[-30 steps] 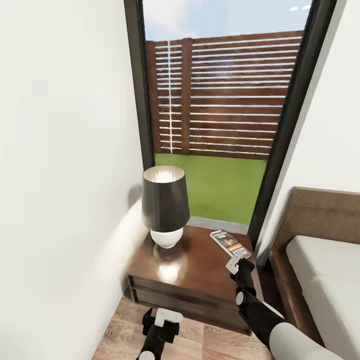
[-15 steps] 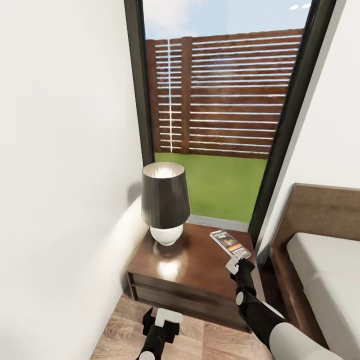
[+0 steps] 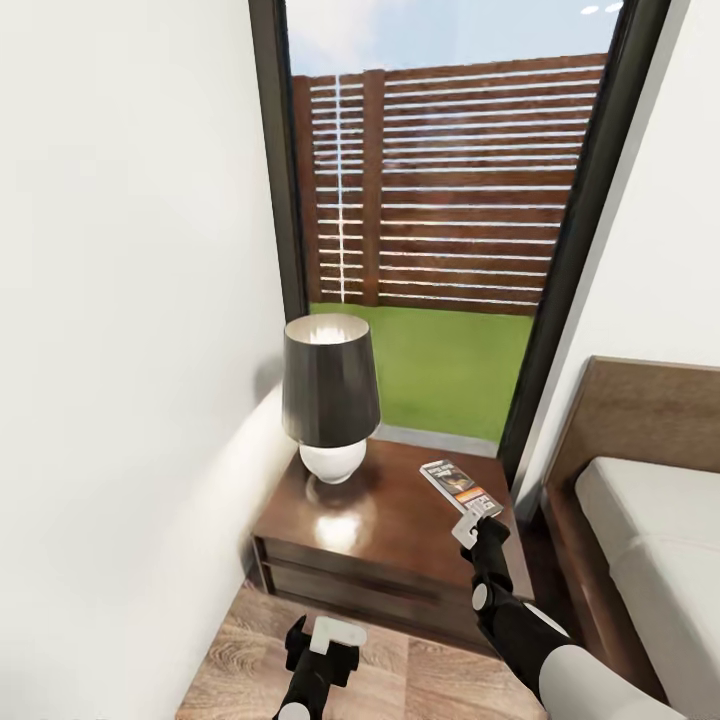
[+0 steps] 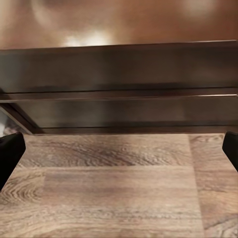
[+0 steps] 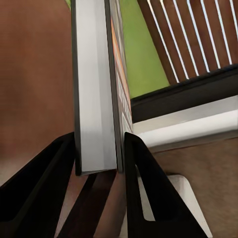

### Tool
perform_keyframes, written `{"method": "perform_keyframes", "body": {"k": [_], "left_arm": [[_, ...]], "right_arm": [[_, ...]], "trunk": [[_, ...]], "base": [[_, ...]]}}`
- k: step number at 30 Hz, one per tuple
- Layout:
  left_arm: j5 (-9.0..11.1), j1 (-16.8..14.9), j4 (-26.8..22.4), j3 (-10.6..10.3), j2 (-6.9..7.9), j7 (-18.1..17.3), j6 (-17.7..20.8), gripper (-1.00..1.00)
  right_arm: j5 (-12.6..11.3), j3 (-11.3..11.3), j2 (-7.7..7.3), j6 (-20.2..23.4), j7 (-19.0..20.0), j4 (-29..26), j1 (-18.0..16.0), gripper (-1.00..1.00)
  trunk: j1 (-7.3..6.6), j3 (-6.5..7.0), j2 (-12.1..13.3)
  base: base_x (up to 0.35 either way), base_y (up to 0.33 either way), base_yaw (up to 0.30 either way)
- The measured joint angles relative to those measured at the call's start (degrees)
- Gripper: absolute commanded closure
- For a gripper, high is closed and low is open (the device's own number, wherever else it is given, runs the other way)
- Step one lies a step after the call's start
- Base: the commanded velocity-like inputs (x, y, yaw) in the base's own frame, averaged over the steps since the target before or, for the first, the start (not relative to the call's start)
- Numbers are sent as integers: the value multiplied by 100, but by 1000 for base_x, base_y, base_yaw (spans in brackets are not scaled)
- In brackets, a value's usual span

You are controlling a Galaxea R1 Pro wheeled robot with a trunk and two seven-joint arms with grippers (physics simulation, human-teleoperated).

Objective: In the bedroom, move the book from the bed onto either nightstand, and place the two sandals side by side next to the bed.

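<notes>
- Your camera has tilted slightly; nightstand and lamp sit higher, by the window.
- Your right end effector clamps the book above the nightstand's right side.
- Your left end effector is wide above the floor.

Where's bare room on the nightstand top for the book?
The nightstand top is bare across its front and middle, between the lamp at the back corner by the wall and the bed-side edge. The right hand holds the book over that bed-side edge. The lamp corner is the crowded part.
</notes>
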Motion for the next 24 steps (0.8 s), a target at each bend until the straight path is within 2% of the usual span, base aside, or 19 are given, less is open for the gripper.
{"method": "perform_keyframes", "body": {"k": [24], "left_arm": [[4, 0, 2, -3, 0, -17, 0, -100]], "right_arm": [[4, 0, -2, 0, 154, 0, 0, 100]], "trunk": [[527, -431, -963]], "base": [[0, 0, 0]]}}
